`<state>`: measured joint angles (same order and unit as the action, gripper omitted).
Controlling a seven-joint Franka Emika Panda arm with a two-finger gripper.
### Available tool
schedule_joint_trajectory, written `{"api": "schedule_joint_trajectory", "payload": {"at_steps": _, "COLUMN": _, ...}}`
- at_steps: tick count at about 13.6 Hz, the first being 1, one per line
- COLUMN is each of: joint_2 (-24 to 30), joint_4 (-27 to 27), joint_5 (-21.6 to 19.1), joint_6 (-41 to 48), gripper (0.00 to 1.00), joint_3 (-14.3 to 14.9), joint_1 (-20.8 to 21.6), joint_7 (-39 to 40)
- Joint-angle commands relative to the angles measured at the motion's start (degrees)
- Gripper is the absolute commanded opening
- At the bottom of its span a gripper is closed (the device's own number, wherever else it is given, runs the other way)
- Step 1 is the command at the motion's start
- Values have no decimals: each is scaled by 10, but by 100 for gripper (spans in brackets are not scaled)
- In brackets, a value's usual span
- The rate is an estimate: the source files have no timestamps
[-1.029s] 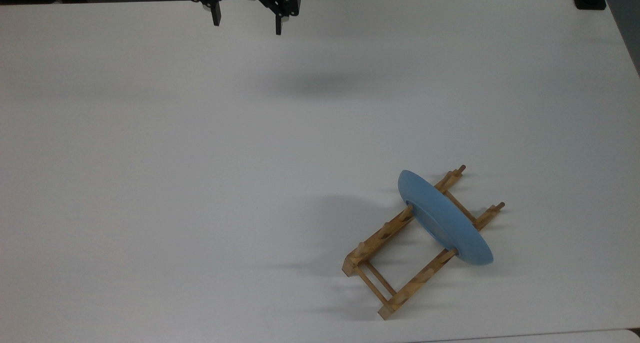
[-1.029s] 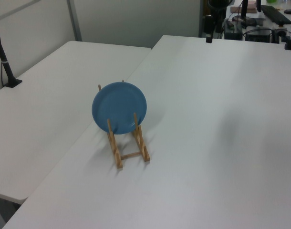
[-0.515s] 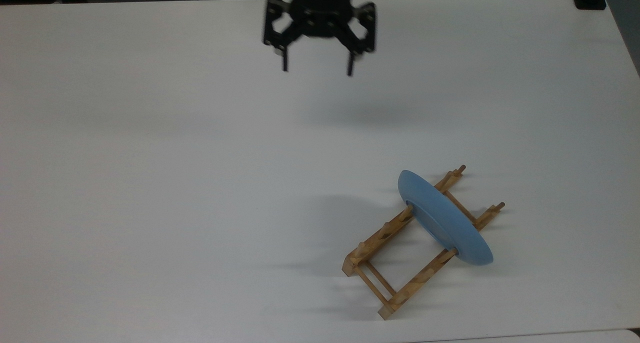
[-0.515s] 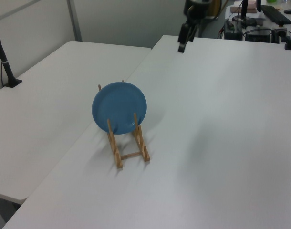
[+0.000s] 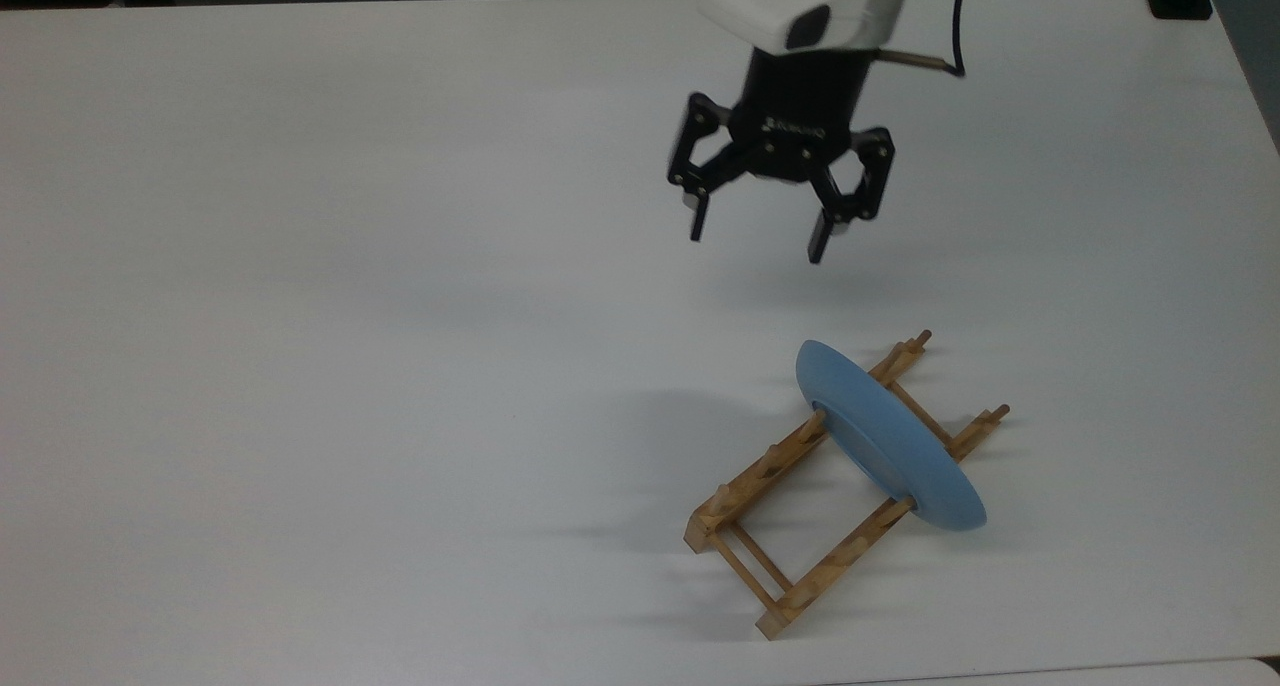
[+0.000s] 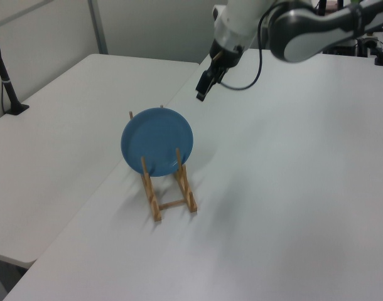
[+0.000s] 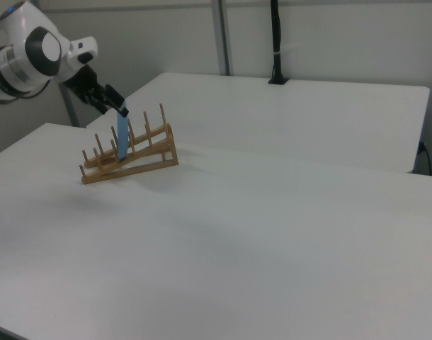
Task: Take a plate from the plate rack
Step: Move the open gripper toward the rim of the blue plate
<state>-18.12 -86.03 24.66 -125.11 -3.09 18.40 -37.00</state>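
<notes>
Plate (image 5: 889,436): stood on edge in plate rack (image 5: 800,526), judged stiff, smooth, breakable, moderately heavy. Best pinched at top rim. Gripper (image 5: 755,236) above worktop (image 5: 300,316), jaws apart, empty.

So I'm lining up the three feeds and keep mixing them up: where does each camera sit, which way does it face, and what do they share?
Top view: high above the white table, looking down; gripper open, wrist above it, plate edge-on in the plate rack.
Left view: raised beyond the rack's end, facing the plate's broad face; arm enters from the left view's upper right.
Right view: low, side-on to the rack; arm at the right view's upper left.
Shared: all three show plate, rack and gripper.
</notes>
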Motion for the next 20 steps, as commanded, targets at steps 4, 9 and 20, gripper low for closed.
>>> {"api": "schedule_joint_trajectory", "payload": {"at_steps": 4, "joint_2": -73, "joint_4": 33, "joint_5": 179, "joint_6": -58, "gripper": 81, "joint_3": 7, "joint_1": 43, "joint_7": -184}}
{"api": "schedule_joint_trajectory", "payload": {"at_steps": 9, "joint_2": -102, "joint_4": 48, "joint_5": 225, "joint_6": -67, "gripper": 74, "joint_3": 7, "joint_1": 54, "joint_7": -234}}
{"api": "schedule_joint_trajectory", "payload": {"at_steps": 20, "joint_2": -119, "joint_4": 58, "joint_5": 254, "joint_6": -71, "gripper": 52, "joint_3": 11, "joint_1": 63, "joint_7": -237}}
